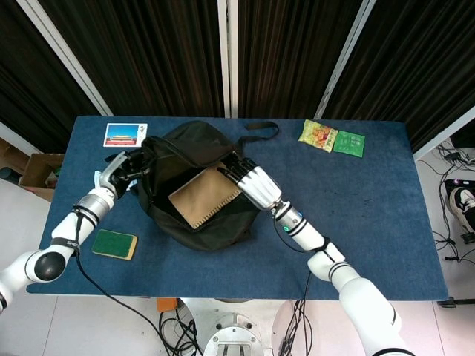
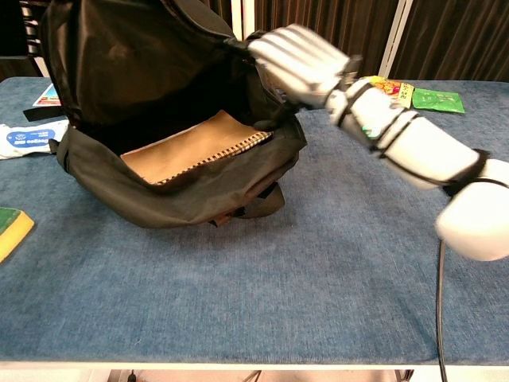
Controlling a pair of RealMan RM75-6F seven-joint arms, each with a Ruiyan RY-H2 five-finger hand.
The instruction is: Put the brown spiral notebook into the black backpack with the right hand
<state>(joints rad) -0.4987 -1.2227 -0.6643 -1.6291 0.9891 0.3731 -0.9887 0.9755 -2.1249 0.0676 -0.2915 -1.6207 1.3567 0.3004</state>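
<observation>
The black backpack (image 1: 194, 148) (image 2: 167, 199) lies open on the blue table. The brown spiral notebook (image 1: 200, 197) (image 2: 187, 148) lies flat inside its opening. My right hand (image 1: 252, 185) (image 2: 301, 65) is at the notebook's right end, raised over the bag's rim and blurred in the chest view. Its fingers (image 1: 233, 167) reach over the notebook's far corner, and whether they still grip it is unclear. My left hand (image 1: 117, 169) holds the bag's left rim, keeping the mouth open.
A green pad (image 1: 115, 244) (image 2: 11, 229) lies near the front left. A postcard (image 1: 125, 134) lies at the back left, and a white-and-blue packet (image 2: 27, 138) beside the bag. Two snack packets (image 1: 319, 136) (image 1: 349, 142) lie at the back right.
</observation>
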